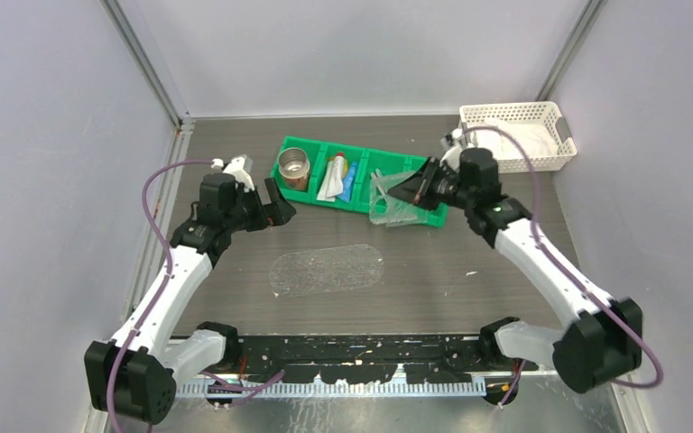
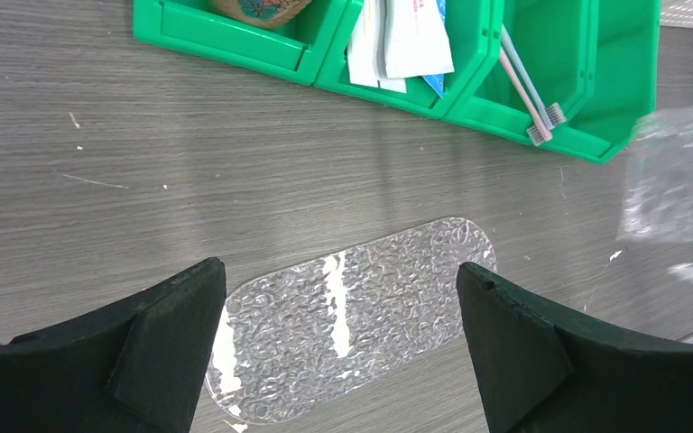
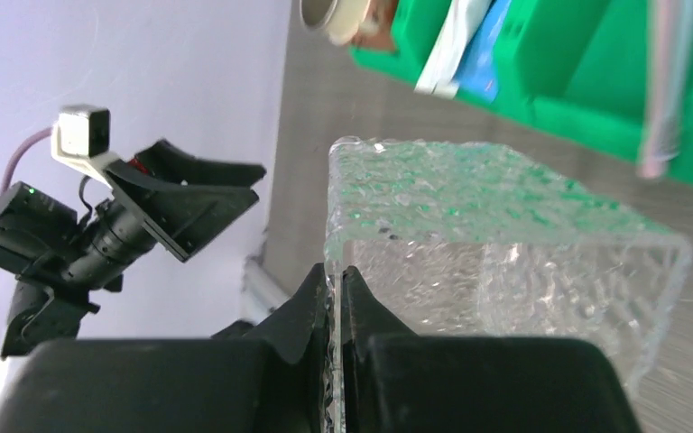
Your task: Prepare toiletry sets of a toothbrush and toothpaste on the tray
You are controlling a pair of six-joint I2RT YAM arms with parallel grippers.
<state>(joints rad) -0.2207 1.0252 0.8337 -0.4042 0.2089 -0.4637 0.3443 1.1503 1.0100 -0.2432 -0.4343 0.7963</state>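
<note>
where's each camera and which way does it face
top external: above, behind the bases, facing down on the table; both arms show.
left wrist: over the table, facing down on the flat tray and green bin; open left tool at bottom.
right wrist: low, facing toward the left arm; right tool shut on a second tray.
shared: both wrists see the green bin.

Noted: left arm (image 1: 173, 284) and right arm (image 1: 546, 266) have white link shells and black joint housings, with one purple cable (image 1: 155, 203) looped along each. The left pincer (image 1: 275, 206) and right pincer (image 1: 412, 188) are matte black and wedge-shaped. A green lamp (image 1: 496, 207) is lit on the right wrist housing.
</note>
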